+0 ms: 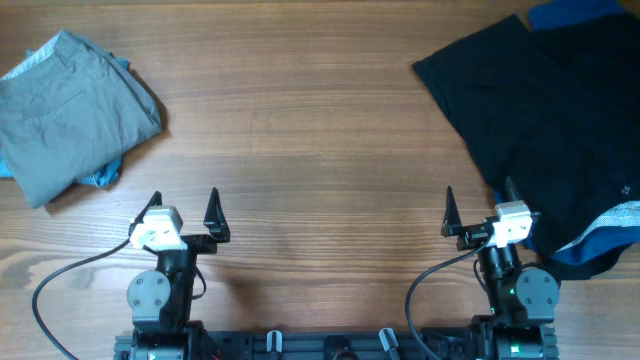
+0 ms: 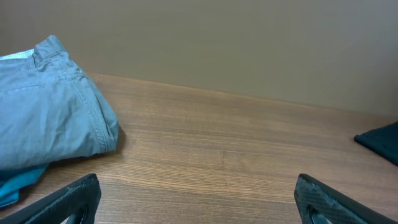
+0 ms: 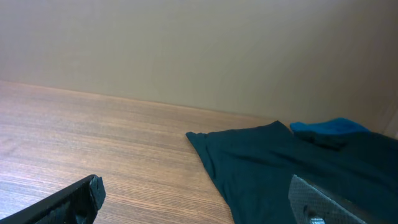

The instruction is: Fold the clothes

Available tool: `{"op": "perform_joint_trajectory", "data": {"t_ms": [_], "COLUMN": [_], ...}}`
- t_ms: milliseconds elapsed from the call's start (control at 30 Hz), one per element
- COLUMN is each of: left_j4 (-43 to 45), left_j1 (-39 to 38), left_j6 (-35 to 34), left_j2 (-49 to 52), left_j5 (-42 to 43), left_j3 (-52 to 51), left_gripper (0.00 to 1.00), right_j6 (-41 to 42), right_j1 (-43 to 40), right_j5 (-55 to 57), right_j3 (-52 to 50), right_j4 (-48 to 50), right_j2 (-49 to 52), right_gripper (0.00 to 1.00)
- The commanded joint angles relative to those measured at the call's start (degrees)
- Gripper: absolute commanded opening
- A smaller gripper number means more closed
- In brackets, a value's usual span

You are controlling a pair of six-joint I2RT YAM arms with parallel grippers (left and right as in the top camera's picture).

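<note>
A folded grey garment point(image 1: 70, 110) lies at the far left of the wooden table, with a bit of blue cloth point(image 1: 100, 178) showing under it; it also shows in the left wrist view point(image 2: 50, 112). A dark navy garment point(image 1: 545, 120) is spread out at the far right, with blue cloth point(image 1: 575, 12) at its top edge and a blue piece point(image 1: 600, 240) at its lower edge; the right wrist view shows it too point(image 3: 292, 168). My left gripper point(image 1: 183, 208) is open and empty near the front edge. My right gripper point(image 1: 478, 200) is open and empty, its right finger at the navy garment's edge.
The wooden table point(image 1: 300, 130) stretches between the two garments. Both arm bases and their cables sit at the front edge point(image 1: 330, 340). A plain beige wall point(image 2: 217, 37) stands behind the table.
</note>
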Motion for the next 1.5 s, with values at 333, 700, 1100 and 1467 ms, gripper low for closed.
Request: {"op": "perform_joint_trajectory", "data": {"t_ms": [333, 700, 1100, 1467], "left_j4": [-0.07, -0.09, -0.07, -0.07], "left_j1": [0.26, 0.26, 0.26, 0.26], "left_j6": [0.74, 0.74, 0.74, 0.74], "left_j2": [-0.57, -0.57, -0.57, -0.50], "left_j5": [0.11, 0.09, 0.11, 0.11], "left_j3": [-0.33, -0.33, -0.33, -0.33], "left_gripper": [1.00, 1.00, 1.00, 1.00], "right_j6": [0.09, 0.09, 0.09, 0.11], "right_j1": [-0.22, -0.22, -0.22, -0.22], "right_j5": [-1.14, -1.14, -1.14, -1.14], "right_j3": [-0.02, -0.02, -0.02, -0.02], "right_j4": [0.22, 0.22, 0.22, 0.22], "right_j2": [-0.31, -0.31, -0.31, 2.89], "right_gripper": [1.00, 1.00, 1.00, 1.00]}}
